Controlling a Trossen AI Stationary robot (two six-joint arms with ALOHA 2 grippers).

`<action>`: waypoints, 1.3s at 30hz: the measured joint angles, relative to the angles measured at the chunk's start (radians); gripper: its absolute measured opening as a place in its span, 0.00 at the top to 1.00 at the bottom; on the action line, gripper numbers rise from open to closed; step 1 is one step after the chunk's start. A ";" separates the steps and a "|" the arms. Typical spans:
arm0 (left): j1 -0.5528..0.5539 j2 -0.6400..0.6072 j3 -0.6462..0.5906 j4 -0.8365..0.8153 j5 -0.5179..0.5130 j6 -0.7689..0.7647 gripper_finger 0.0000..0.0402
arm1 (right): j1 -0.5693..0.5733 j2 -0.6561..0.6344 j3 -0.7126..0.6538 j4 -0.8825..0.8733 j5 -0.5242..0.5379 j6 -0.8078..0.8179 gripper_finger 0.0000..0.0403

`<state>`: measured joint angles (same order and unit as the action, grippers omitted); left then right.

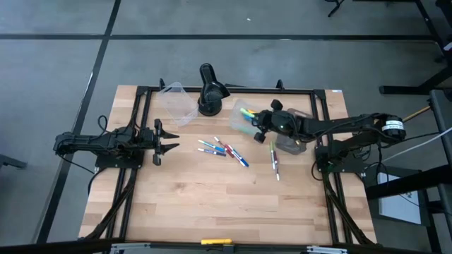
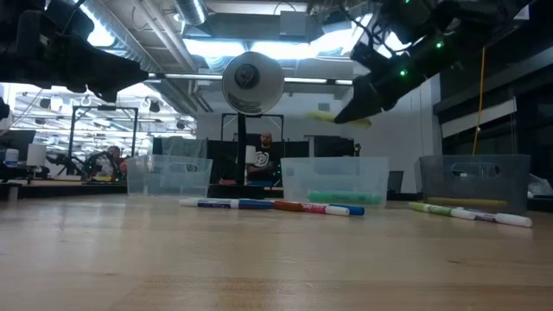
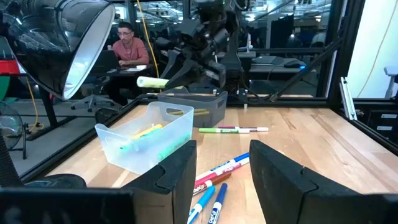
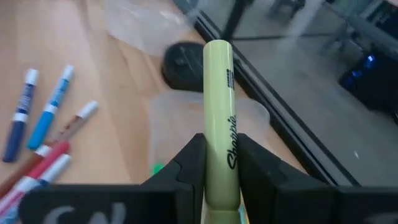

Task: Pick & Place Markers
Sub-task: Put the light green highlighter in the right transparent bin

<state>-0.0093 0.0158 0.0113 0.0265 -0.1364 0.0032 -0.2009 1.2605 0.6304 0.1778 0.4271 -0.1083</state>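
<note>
— While the right gripper [image 1: 253, 120] hangs over the clear tub [image 1: 244, 118] at about one o'clock from the table's middle, what has it got?

— A yellow marker [image 4: 219, 118], clamped between its two fingers [image 4: 186, 165]. The marker sticks out forward past the fingertips, held up in the air above the tub, not touching it.

— Anything inside that tub?

— A few markers, green and yellow ones [image 3: 146, 134], lying in the bottom. Just beside it, toward three o'clock, sits a grey tub [image 1: 293, 140].

— And the rest of the markers?

— A loose cluster of markers [image 1: 222, 149] lies on the wooden table [image 1: 191, 204] near the centre: blue, red and white-capped ones. Two more [image 1: 274, 159] lie apart at about three o'clock, close to the grey tub.

— The other arm?

— The left gripper [image 1: 168, 138] waits at nine o'clock, fingers spread apart, holding nothing, pointing toward the cluster.

— What's at the back?

— A black desk lamp [image 1: 210, 90] at twelve o'clock, and another clear tub [image 1: 175, 101] standing beside it at eleven. A person [image 3: 129, 46] sits beyond the table, well away.
</note>
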 joint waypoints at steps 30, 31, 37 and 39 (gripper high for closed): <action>0.000 0.000 0.000 0.000 0.000 0.000 0.64 | -0.183 0.232 0.119 -0.259 -0.222 0.179 0.80; 0.000 0.000 0.000 0.000 0.000 0.000 0.64 | -0.184 0.232 0.119 -0.258 -0.221 0.180 0.80; 0.000 0.000 0.000 0.000 0.000 0.000 0.64 | -0.184 0.232 0.120 -0.258 -0.221 0.193 0.79; 0.000 0.000 0.000 0.000 0.000 0.000 0.64 | -0.183 0.232 0.120 -0.258 -0.221 0.203 0.78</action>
<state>-0.0095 0.0158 0.0113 0.0261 -0.1364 0.0032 -0.3843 1.4925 0.7502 -0.0807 0.2058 0.0943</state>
